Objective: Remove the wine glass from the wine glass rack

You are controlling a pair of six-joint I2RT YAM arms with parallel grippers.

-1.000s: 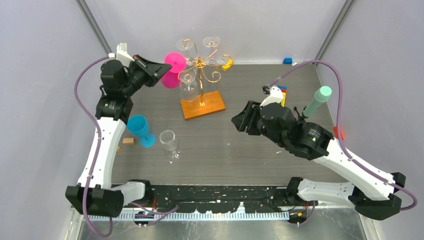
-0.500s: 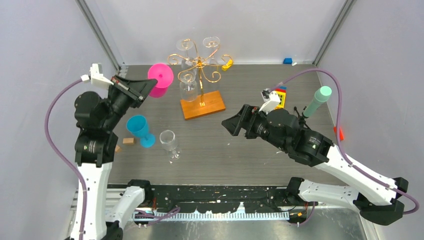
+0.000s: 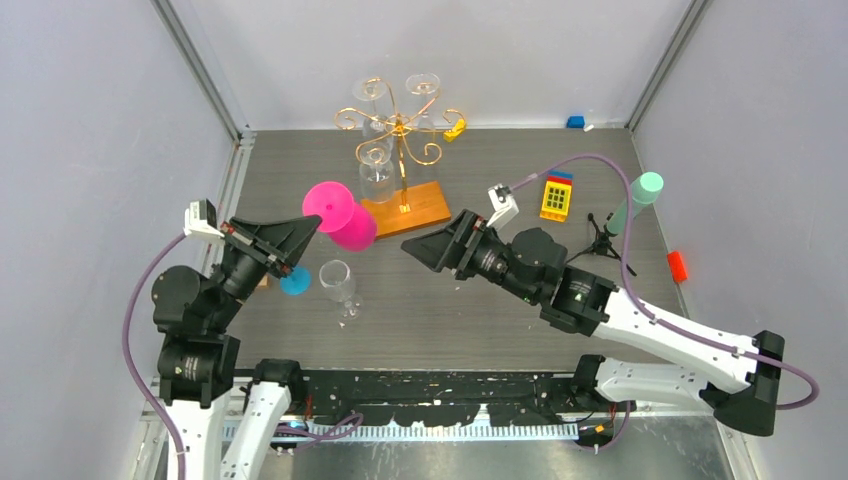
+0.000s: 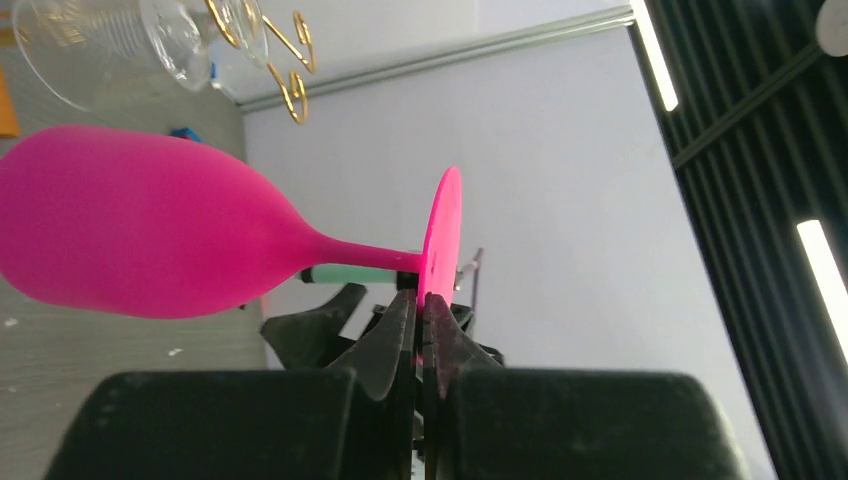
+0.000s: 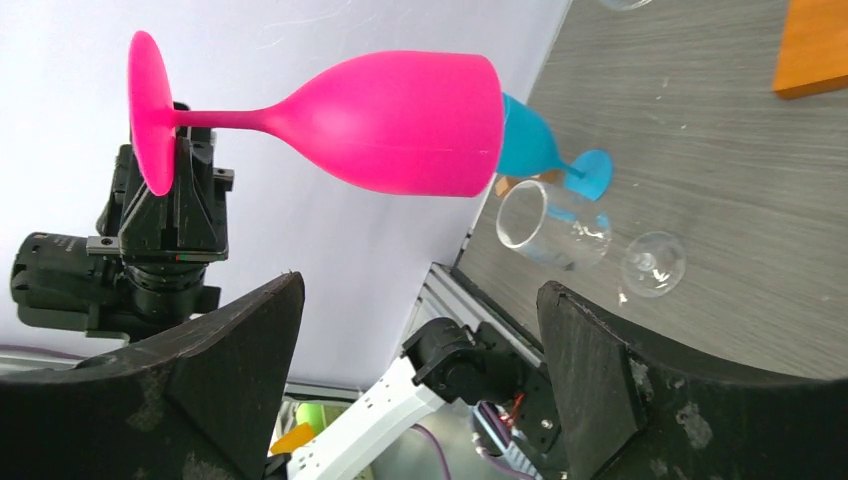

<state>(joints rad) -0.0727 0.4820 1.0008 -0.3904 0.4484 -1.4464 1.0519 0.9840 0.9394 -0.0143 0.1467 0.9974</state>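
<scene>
The gold wire wine glass rack (image 3: pixel 400 130) stands on its orange-brown base (image 3: pixel 405 208) at the back middle, with clear glasses (image 3: pixel 377 180) hanging on it. My left gripper (image 3: pixel 305 226) is shut on the foot (image 4: pixel 443 235) of a pink wine glass (image 3: pixel 340 215). It holds the glass on its side in the air, clear of the rack and in front left of the base. The bowl (image 5: pixel 400 125) points toward my right gripper (image 3: pixel 410 245), which is open and empty just to the right of it. In the left wrist view, the fingertips (image 4: pixel 420 300) pinch the foot's edge.
A clear glass (image 3: pixel 340 285) stands on the table beneath the pink one. A blue glass (image 3: pixel 293 280) is partly hidden behind my left gripper. A black tripod (image 3: pixel 600 240) with a mint cylinder (image 3: pixel 640 195), a yellow toy (image 3: pixel 556 198) and a red piece (image 3: pixel 677 265) sit at the right.
My left arm has carried the pink glass from beside the rack forward and toward the middle. My right arm has swung left toward it, jaws open.
</scene>
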